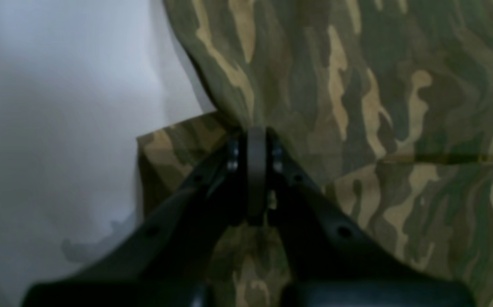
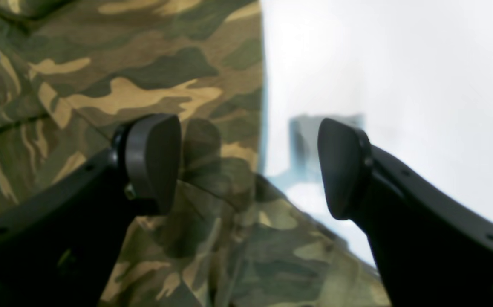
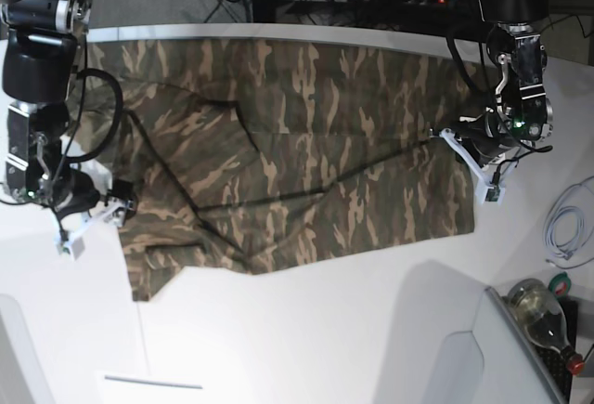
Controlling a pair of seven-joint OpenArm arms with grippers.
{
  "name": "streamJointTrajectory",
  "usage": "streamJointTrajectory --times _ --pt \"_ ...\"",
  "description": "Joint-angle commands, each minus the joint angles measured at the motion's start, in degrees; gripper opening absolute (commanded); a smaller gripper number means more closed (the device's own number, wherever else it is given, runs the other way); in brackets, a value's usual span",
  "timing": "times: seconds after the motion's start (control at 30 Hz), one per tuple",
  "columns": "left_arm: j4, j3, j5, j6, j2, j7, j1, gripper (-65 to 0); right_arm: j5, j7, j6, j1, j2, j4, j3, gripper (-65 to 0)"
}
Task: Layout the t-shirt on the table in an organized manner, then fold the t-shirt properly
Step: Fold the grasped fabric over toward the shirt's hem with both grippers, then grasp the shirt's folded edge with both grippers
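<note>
Camo t-shirt (image 3: 297, 153) lies spread across the far half of the white table (image 3: 306, 330), long axis running 9 to 3 o'clock in the base view, some diagonal creases still in it.

Step in hand, as I read it: a fold or flattening pass, one side held, the other about to be gripped. To do it well, the left claw (image 1: 256, 140) should carry its pinched edge low and level, lay it square onto the layer below, then release without dragging. The right claw (image 2: 248, 166) should settle on the shirt's edge and close on it.

Left claw: jaws pressed together on a tuck of t-shirt fabric, at the 3 o'clock side of the base view, arm reaching down from 1 o'clock.

Right claw: jaws wide apart, nothing between them, straddling the shirt's edge at 9 o'clock; probably just above the cloth, wrist view too blurred to confirm contact. Arm comes down from 11 o'clock.
</note>
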Motion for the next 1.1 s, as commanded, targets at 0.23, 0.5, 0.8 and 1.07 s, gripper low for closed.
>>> streamJointTrajectory --times 0.23,0.5,0.8,1.07 --pt "0.72 -0.30 -0.12 0.14 -0.70 -1.02 -0.73 -65.0 0.45 0.92 0.36 0.49 0.86 0.70 0.18 -21.0" --pt "0.63 -0.30 -0.12 0.14 -0.70 -0.84 -1.25 -65.0 0.54 0.48 0.27 0.23 0.07 -0.01 0.45 -47.7" --pt "0.63 -0.30 -0.12 0.14 -0.70 -0.84 -1.43 -65.0 0.63 0.57 0.27 0.75 -0.37 -2.73 0.62 -64.4" --pt "1.07 -0.30 -0.12 0.14 -0.70 -0.84 -0.90 -65.0 0.63 0.57 0.19 0.75 -0.37 -2.12 0.62 -65.0"
